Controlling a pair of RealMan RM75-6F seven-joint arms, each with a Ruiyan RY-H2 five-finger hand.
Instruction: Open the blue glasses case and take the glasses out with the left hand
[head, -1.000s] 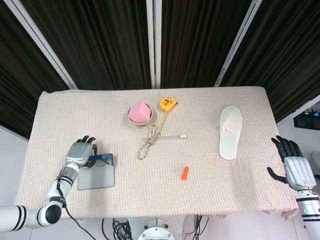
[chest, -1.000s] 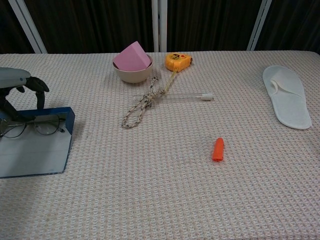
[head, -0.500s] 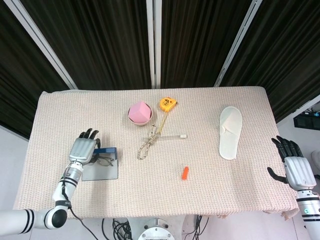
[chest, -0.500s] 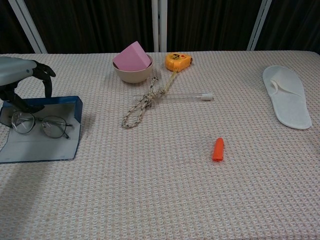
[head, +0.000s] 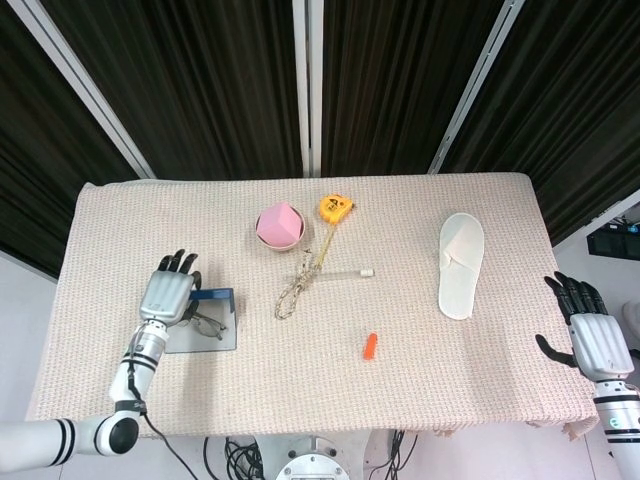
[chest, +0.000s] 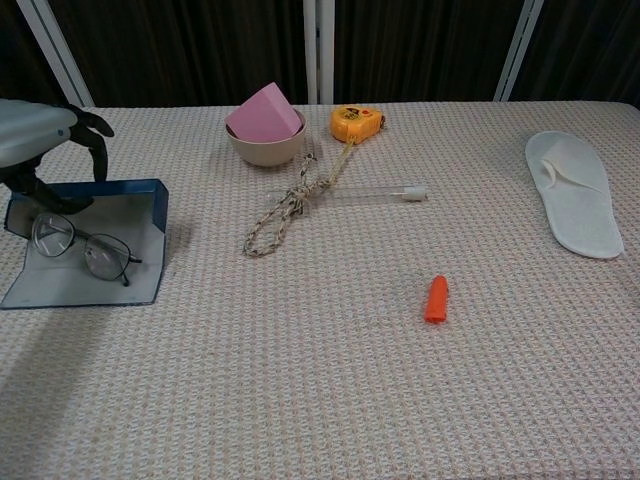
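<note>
The blue glasses case (chest: 125, 290) lies open at the table's left, its back wall upright; in the head view the case (head: 222, 340) shows beside my left forearm. Thin-rimmed glasses (chest: 84, 250) rest inside it, also seen as glasses (head: 206, 323) from above. My left hand (chest: 40, 135) is over the case's far left corner, fingers curled behind the back wall and thumb in front of it, gripping that wall; from above the left hand (head: 167, 291) covers that corner. My right hand (head: 590, 335) hangs off the table's right edge, fingers spread, holding nothing.
A bowl with a pink block (chest: 265, 125), a yellow tape measure (chest: 356, 122), a knotted rope (chest: 288, 212) and a clear tube (chest: 370, 194) lie mid-table. An orange piece (chest: 437, 299) sits nearer the front. A white slipper (chest: 574, 191) lies at the right.
My left hand has drawn the case away from the table's front and a little rightward. Its flat front panel looks shorter and the back wall stands higher. The glasses stayed inside. The right hand is still.
</note>
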